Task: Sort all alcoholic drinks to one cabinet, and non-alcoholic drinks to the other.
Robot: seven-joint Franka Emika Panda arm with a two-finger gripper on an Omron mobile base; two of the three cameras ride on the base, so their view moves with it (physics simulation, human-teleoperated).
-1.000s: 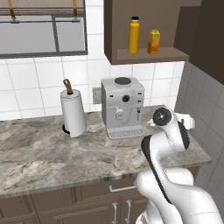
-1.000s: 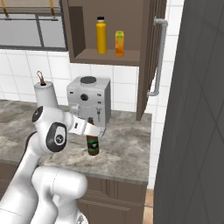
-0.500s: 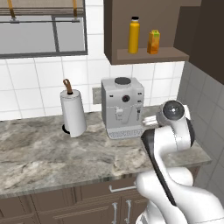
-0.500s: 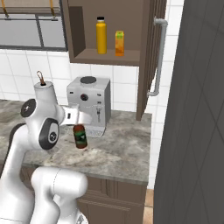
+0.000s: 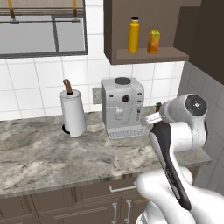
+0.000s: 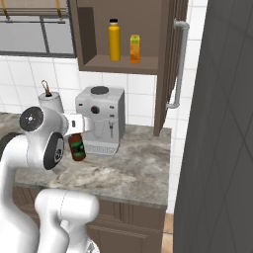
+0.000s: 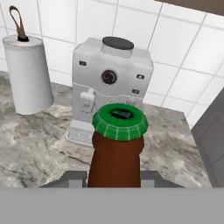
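Brown beer bottle (image 6: 76, 147) pinched in my jaws, held above the counter (image 6: 133, 170), before the coffee machine (image 6: 100, 118).

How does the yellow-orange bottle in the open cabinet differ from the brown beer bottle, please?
The yellow-orange bottle is tall with a black cap; the brown beer bottle is dark with a green cap. The yellow-orange bottle stands on the cabinet shelf; the beer bottle is held above the counter in the gripper. Both are upright.

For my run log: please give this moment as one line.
hand: shut on beer bottle | bottle: lifted off counter | in cabinet: yellow-orange bottle, juice carton
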